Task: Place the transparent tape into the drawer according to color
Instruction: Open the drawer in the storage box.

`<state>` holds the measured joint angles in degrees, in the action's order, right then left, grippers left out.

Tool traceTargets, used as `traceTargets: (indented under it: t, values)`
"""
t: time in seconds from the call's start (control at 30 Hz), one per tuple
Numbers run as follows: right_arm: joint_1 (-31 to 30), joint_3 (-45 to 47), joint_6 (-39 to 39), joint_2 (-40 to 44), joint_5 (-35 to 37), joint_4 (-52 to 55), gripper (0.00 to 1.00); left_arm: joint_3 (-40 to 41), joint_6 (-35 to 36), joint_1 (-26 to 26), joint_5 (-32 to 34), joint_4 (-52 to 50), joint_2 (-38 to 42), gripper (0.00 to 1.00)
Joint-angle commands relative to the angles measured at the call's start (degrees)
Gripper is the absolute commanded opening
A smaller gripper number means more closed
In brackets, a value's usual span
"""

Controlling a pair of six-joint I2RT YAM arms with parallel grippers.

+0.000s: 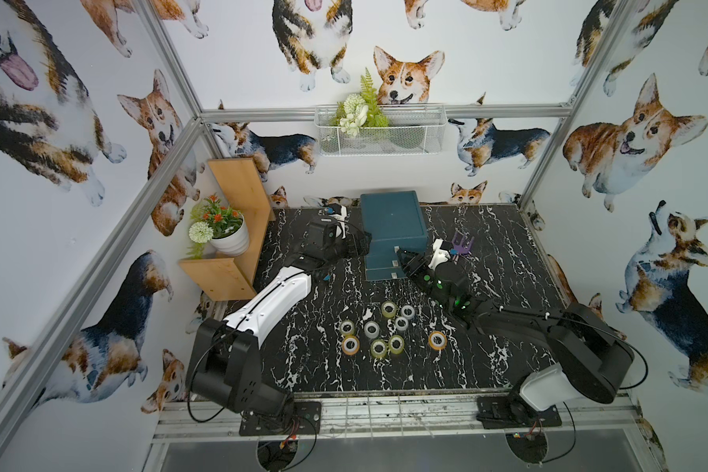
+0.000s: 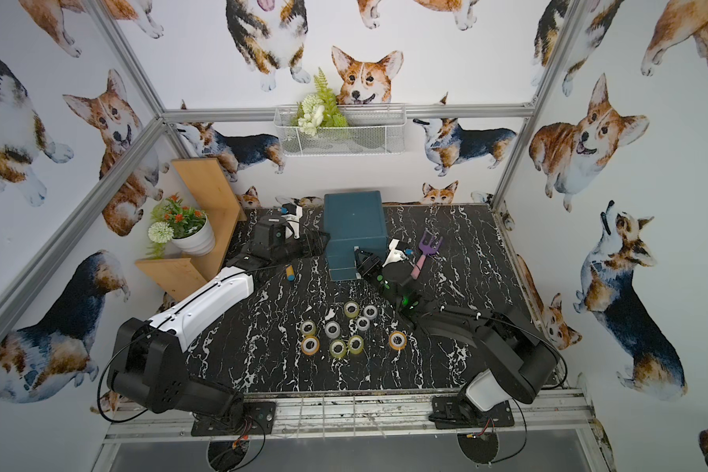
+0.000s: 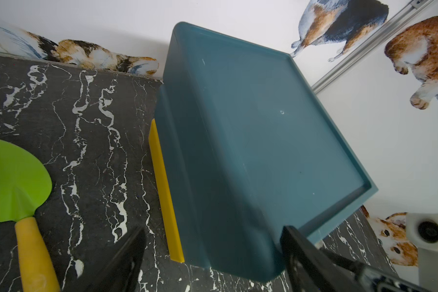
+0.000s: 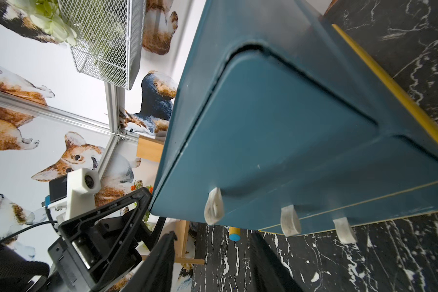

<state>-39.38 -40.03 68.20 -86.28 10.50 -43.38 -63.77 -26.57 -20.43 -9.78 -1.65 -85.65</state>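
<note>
Several tape rolls lie in a cluster on the black marble table: orange ones (image 1: 350,344) (image 1: 437,340), yellow-green ones (image 1: 389,309) and clear ones (image 1: 371,329). The teal chest (image 1: 393,220) stands at the back with three drawers shut, the top drawer (image 4: 276,141) showing its pale handle (image 4: 214,206). My left gripper (image 3: 214,232) is open against the chest's left side (image 1: 362,245), its jaws straddling a lower corner. My right gripper (image 4: 214,235) is open in front of the chest (image 1: 401,255), just short of the top handle, with nothing between its fingers.
A purple toy rake (image 1: 460,247) lies right of the chest behind my right wrist. A green shovel (image 3: 13,177) with a yellow handle lies left of the chest. A wooden shelf (image 1: 238,229) with a flower pot (image 1: 229,239) stands at the back left. A wire basket (image 1: 379,130) hangs on the back wall.
</note>
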Motion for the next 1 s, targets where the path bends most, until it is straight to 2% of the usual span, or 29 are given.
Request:
traceTargets:
  t: [0.0, 0.17, 0.43, 0.7, 0.97]
  values:
    - [-0.17, -1.16, 1.93, -1.44, 1.28, -3.31, 0.49, -0.25, 0.90, 0.03, 1.31, -1.16, -0.13, 0.89]
    - [-0.35, -3.94, 3.00, -4.34, 0.57, -3.63, 0.39, 0.09, 0.95, 0.03, 1.55, -1.21, -0.22, 0.89]
    - [-1.06, -5.02, 3.62, -6.18, 2.48, -3.65, 0.31, -0.21, 1.08, 0.03, 1.50, -1.50, -0.75, 0.89]
    - [-1.27, -2.36, 4.59, -4.45, 5.58, -6.42, 0.35, -0.57, 1.17, 0.03, 1.21, -1.60, -0.99, 0.89]
    - [-1.30, -4.96, 4.25, -6.00, 5.46, -4.65, 0.29, -0.74, 1.08, 0.03, 1.00, -1.69, -1.45, 0.89]
